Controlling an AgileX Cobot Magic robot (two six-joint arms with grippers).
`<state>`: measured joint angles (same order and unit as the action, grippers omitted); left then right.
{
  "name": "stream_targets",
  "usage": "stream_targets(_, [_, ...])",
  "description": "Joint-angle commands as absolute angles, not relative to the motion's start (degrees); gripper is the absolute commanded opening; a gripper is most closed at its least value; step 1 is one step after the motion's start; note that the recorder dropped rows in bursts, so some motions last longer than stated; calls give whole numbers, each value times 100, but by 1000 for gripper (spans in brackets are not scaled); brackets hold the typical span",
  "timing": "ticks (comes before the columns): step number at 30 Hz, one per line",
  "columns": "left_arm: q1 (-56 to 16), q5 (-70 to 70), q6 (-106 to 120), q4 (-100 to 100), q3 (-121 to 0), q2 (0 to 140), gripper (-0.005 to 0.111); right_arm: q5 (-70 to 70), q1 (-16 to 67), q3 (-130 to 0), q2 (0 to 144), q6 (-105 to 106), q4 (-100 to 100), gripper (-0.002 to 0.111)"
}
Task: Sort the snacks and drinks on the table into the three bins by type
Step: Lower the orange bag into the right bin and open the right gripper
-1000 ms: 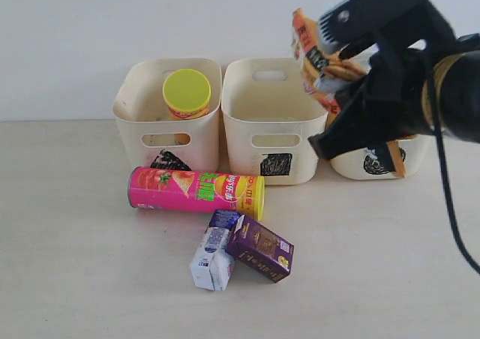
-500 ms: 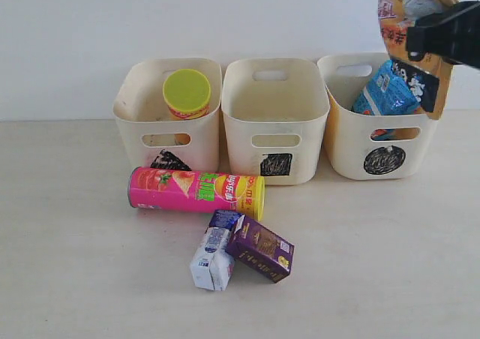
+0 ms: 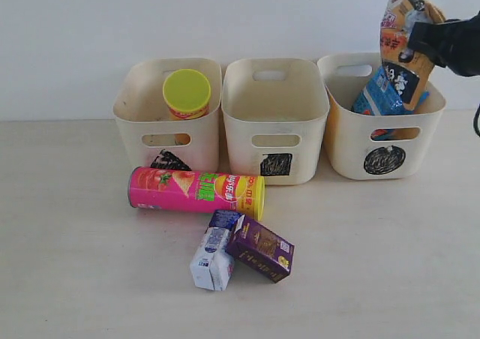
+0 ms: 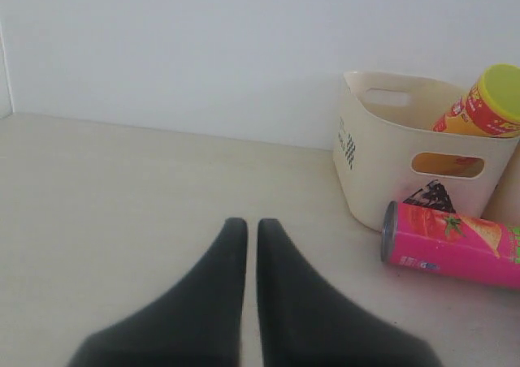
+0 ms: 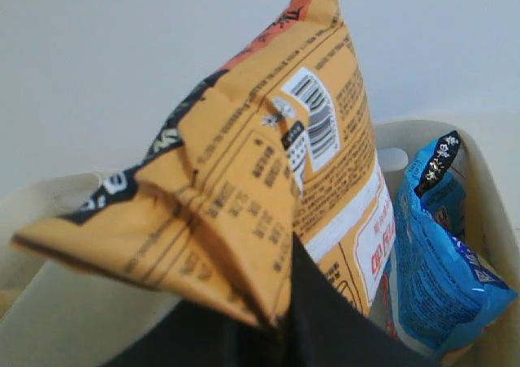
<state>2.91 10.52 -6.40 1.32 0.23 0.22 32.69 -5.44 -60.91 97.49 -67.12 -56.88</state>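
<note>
1. Left tool (image 4: 244, 229): closed, empty, low over the table (image 3: 75, 241).
2. Triangle bin (image 3: 135, 121): yellow-red can (image 3: 187, 94) stowed. The pink-green can (image 3: 196, 191) lies in front, unsorted.
3. Right tool (image 3: 417, 43): clamped on the orange-brown bag (image 3: 401, 16). The bag has shifted right, and its lower end is now inside the circle bin (image 3: 382, 148), beside the blue bag (image 3: 377, 97). Release appears due.
</note>
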Motion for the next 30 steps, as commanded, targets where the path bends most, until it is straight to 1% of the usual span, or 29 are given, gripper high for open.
stream_targets(1, [285, 1015, -681, 113, 0, 0, 4, 3445, -568, -6729, 10480, -6754, -5622, 0])
stream_targets(9, [285, 1015, -681, 113, 0, 0, 4, 3454, -568, -7668, 11627, -6913, -5542, 0])
stream_targets(12, [285, 1015, -681, 113, 0, 0, 4, 3488, -568, -7666, 11786, -6900, -5451, 0])
stream_targets(13, [285, 1015, -681, 113, 0, 0, 4, 3488, -568, -7666, 11816, -6888, -5451, 2])
stream_targets(14, [285, 1015, -681, 113, 0, 0, 4, 3488, -568, -7666, 11827, -6888, -5451, 7])
stream_targets(15, [285, 1015, -681, 113, 0, 0, 4, 3488, -568, -7666, 11827, -6888, -5451, 16])
stream_targets(16, [285, 1015, -681, 113, 0, 0, 4, 3488, -568, -7666, 11827, -6888, -5462, 35])
stream_targets(17, [285, 1015, -681, 113, 0, 0, 4, 3488, -568, -7666, 11827, -6888, -5473, 46])
stream_targets(18, [285, 1015, -681, 113, 0, 0, 4, 3488, -568, -7666, 11827, -6888, -5473, 63])
stream_targets(19, [285, 1015, -681, 113, 0, 0, 4, 3488, -568, -7666, 11827, -6876, -5462, 70])
stream_targets(20, [285, 1015, -681, 113, 0, 0, 4, 3488, -568, -7666, 11827, -6837, -5462, 73])
stream_targets(25, [285, 1015, -681, 113, 0, 0, 4, 3406, -568, -7666, 11525, -6799, -5664, 73])
stream_targets(26, [285, 1015, -681, 113, 0, 0, 4, 3325, -568, -7666, 11387, -6799, -5891, 71])
stream_targets(27, [285, 1015, -681, 113, 0, 0, 4, 3217, -568, -7666, 11305, -6827, -6047, 67])
stream_targets(28, [285, 1015, -681, 113, 0, 0, 4, 3123, -568, -7666, 11218, -6876, -6225, 61])
stream_targets(29, [285, 1015, -681, 113, 0, 0, 4, 2928, -568, -7666, 11050, -7144, -6759, 41])
stream_targets(30, [285, 1015, -681, 113, 0, 0, 4, 2838, -568, -7666, 10966, -7349, -7079, 28])
